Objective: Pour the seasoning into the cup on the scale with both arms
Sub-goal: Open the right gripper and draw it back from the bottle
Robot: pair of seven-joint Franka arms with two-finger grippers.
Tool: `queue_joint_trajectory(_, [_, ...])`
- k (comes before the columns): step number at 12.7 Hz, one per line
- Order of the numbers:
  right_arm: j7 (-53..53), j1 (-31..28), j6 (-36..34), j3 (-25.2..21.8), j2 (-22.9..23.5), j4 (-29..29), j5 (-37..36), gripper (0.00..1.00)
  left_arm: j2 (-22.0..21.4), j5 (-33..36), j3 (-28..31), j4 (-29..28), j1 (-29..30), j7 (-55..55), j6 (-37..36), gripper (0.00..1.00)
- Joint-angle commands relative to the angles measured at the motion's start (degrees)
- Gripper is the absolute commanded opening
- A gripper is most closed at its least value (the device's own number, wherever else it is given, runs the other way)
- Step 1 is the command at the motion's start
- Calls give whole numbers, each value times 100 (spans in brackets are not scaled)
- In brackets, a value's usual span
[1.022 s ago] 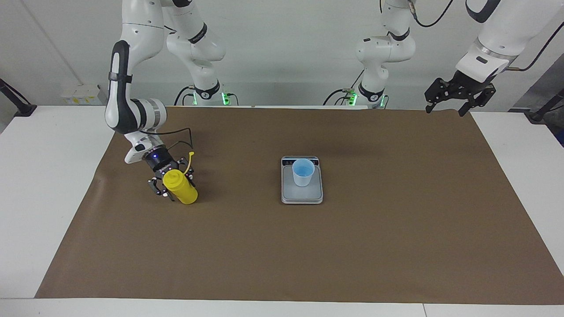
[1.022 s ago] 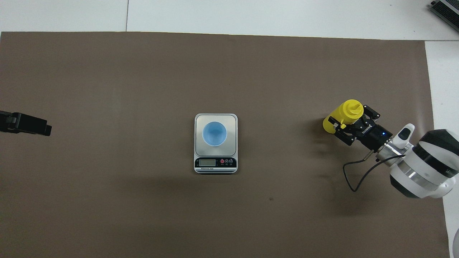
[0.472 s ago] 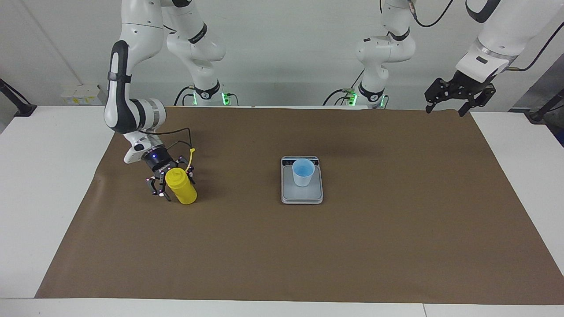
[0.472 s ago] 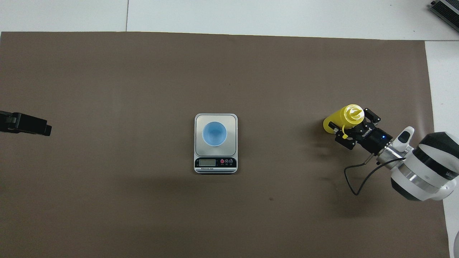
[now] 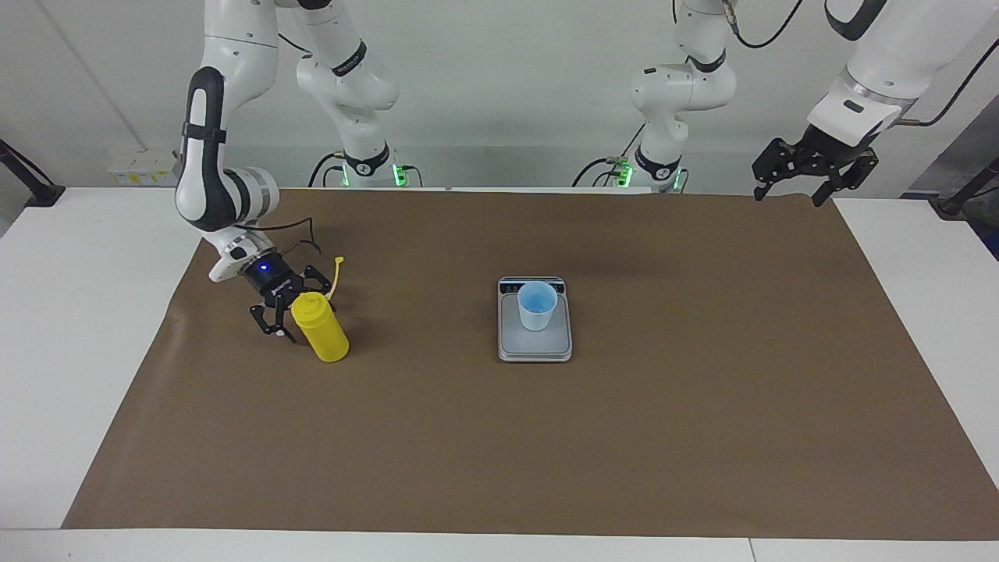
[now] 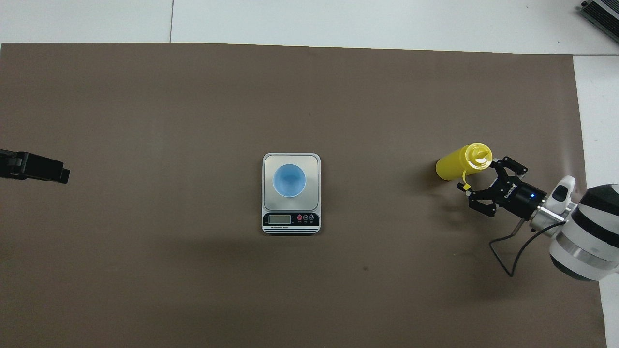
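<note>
Yellow squeeze bottle [image 5: 321,329] stands upright on the brown mat [image 5: 702,437] nr the right arm's end. Right gripper [image 5: 290,310] spread at its top w/o grip; a nudge could tip it. Blue cup [image 5: 537,305] sits on scale [image 5: 535,349] mid-mat. Left gripper [image 5: 812,173] spread, waiting over the mat's edge.

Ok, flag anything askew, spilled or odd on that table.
No spill or damage shows. The bottle stands upright toward the right arm's end, cap off on its strap, with the open right gripper beside its top. The cup sits squarely on the scale. The left gripper waits, open.
</note>
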Motion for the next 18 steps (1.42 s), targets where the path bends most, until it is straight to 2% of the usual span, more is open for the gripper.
queue_joint_trajectory(1, [143, -173, -194, 42, 40, 689, -981, 100, -164, 88, -32, -182, 66, 28, 22, 100])
queue_joint_trajectory(3, [773, -164, -396, 34, 119, 1164, -1376, 100, -164, 88, -32, -182, 66, 28, 22, 100])
queue_joint_trajectory(5, [1852, -147, -624, 42, 119, 1690, -2350, 100, -164, 88, -32, -182, 66, 28, 22, 100])
queue_joint_trajectory(8, [3811, 63, -1326, 77, 67, 2543, -3845, 100, -164, 88, -32, -182, 66, 28, 22, 100])
queue_joint_trajectory(9, [4627, 247, -1651, 86, -47, 2746, -4388, 100, -164, 88, -32, -173, 66, 28, 22, 100])
queue_joint_trajectory(11, [6437, 773, -1838, 121, -441, 2915, -5435, 100, -164, 88, -32, -173, 66, 28, 22, 100])
queue_joint_trajectory(12, [7177, 1046, -1864, 121, -600, 2923, -5709, 100, -164, 88, -32, -182, 66, 28, 22, 100])
queue_joint_trajectory(15, [9101, 1426, -2259, 139, -812, 2993, -5817, 100, -164, 88, -32, -182, 66, 28, 30, 100])
queue_joint_trajectory(18, [12000, 1882, -2786, 148, -813, 3371, -6098, 100, -164, 88, -32, -173, 48, 10, 30, 100])
